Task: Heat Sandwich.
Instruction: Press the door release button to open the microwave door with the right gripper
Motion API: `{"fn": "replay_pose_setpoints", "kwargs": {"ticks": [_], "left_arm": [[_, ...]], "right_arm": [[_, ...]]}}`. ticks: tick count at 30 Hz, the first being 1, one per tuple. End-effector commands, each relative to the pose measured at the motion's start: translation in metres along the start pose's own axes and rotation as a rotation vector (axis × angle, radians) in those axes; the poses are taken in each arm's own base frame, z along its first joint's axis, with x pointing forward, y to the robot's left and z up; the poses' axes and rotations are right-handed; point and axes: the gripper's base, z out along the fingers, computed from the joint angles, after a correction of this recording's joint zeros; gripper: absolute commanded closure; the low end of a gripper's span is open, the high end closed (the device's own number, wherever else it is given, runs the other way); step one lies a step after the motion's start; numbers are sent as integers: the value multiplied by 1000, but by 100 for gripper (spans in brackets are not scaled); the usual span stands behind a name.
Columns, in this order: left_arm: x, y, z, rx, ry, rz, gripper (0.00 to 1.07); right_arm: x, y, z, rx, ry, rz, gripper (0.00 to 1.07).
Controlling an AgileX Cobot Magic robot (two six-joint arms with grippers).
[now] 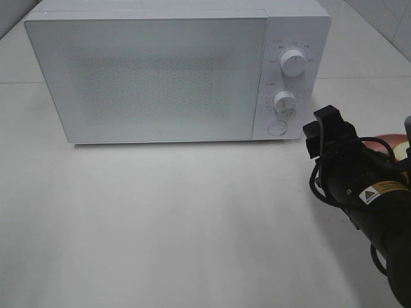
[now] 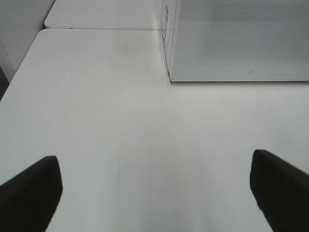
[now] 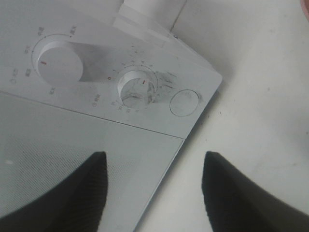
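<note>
The sandwich is not seen; only a pink plate rim shows behind the right arm. With the microwave door shut, its round button, just ahead of the right gripper and its parted, empty fingers, should be pressed squarely. The left gripper is spread wide, empty, over the table.

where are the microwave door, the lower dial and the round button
microwave door (image 1: 154, 77): exterior high view, middle of the frosted panel
lower dial (image 1: 284, 101): exterior high view, centre of the knob
round button (image 3: 184, 103): right wrist view, centre of its face
</note>
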Motion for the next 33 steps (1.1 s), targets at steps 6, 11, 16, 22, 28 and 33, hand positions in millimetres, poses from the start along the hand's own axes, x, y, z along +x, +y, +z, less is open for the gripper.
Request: {"fn": "replay_pose_setpoints", "kwargs": {"ticks": [6, 11, 16, 22, 28, 33], "left_arm": [[2, -1, -3, 5, -28, 4, 7], [2, -1, -3, 5, -28, 4, 7], [2, -1, -3, 5, -28, 4, 7], [2, -1, -3, 5, -28, 4, 7], [2, -1, -3, 5, -28, 4, 7], [2, -1, -3, 5, -28, 4, 7]], "right_arm": [[0, 0, 0, 11, -7, 301, 78], [0, -1, 0, 12, -5, 387, 107], [3, -3, 0, 46, 19, 473, 107], [5, -3, 0, 52, 37, 469, 107], [6, -5, 0, 69, 44, 456, 107], [6, -6, 0, 85, 49, 422, 107]]}}
